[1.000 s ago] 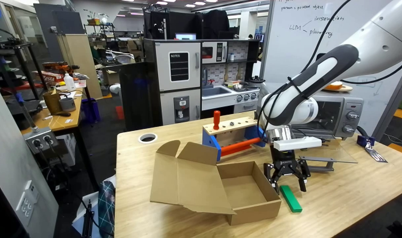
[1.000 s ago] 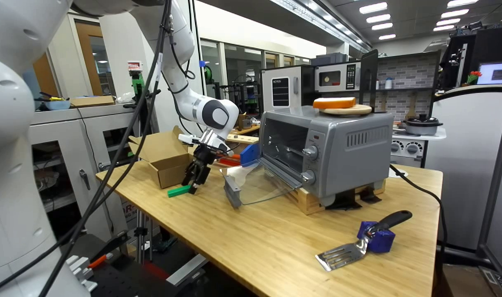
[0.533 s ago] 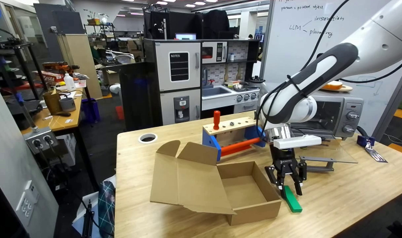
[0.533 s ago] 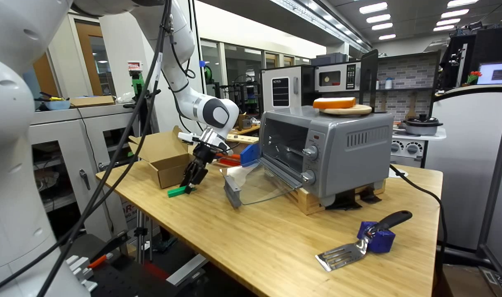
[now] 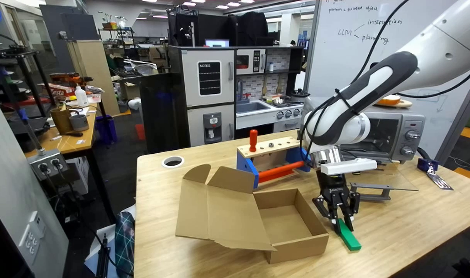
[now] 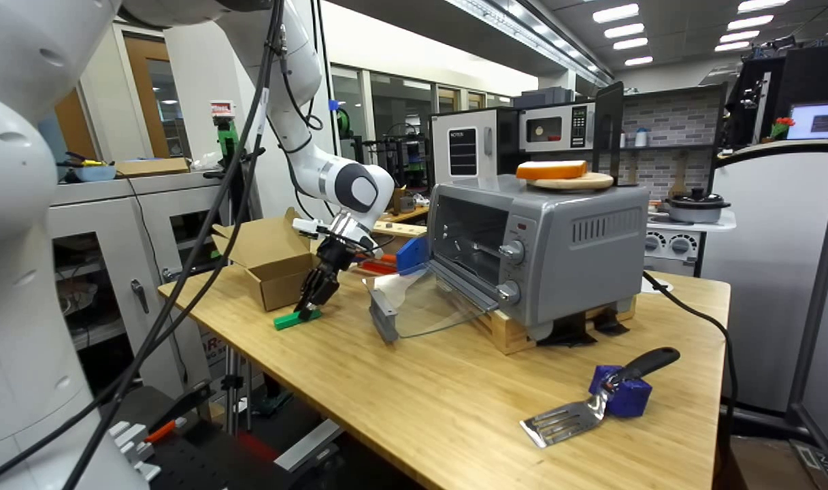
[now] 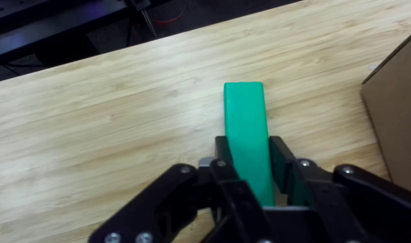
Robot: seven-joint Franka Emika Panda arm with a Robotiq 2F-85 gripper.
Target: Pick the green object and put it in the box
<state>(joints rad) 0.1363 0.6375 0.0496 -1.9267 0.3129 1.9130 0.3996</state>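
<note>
The pale wood-grained counter [image 5: 157, 216] carries an open cardboard box [image 5: 298, 249], a green block [image 7: 248, 136] lying flat near it, a toy workbench [image 5: 275, 147], a low wooden stand [image 6: 516, 337], and a purple block [image 6: 631, 398] on which a slotted turner [image 6: 567, 420] leans, blade end down.

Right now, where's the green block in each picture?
In an exterior view: green block low, right of brown box.
In an exterior view: green block left of centre, below brown box.
Wrist view: green block near the middle, partly inside the claw.
Shared landmark: brown box.
</note>
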